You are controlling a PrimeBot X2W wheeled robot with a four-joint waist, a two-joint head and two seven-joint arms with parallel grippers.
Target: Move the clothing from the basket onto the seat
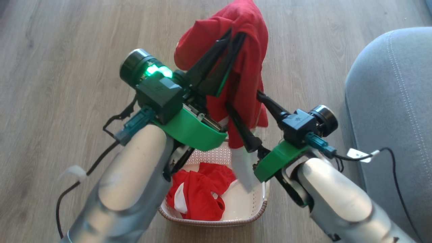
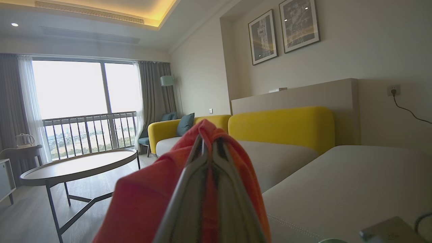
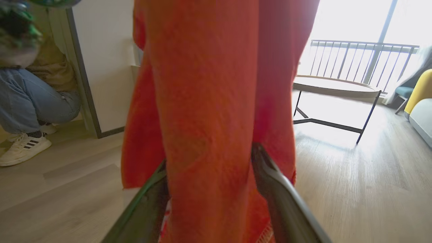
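Head view: limp red clothing (image 1: 248, 67) over slim dark fingers (image 1: 206, 63), perforated basket (image 1: 260, 210)

The head camera looks steeply down on the basket (image 1: 216, 222) from close above, over both forearms, with the grey seat (image 1: 388, 101) to the basket's right. The left wrist camera sits high over the basket and faces level across the room, right behind the red garment (image 2: 152, 195) pinched in the left gripper (image 2: 209, 140). The right wrist camera sits lower, nearer the basket. It faces the same garment, which hangs very close between the spread fingers (image 3: 276, 189) of the right gripper (image 3: 209, 162). All three views share that garment. Both wrist views share the oval table (image 2: 77, 165) and the balcony railing (image 2: 87, 131), out across the floor from the basket.
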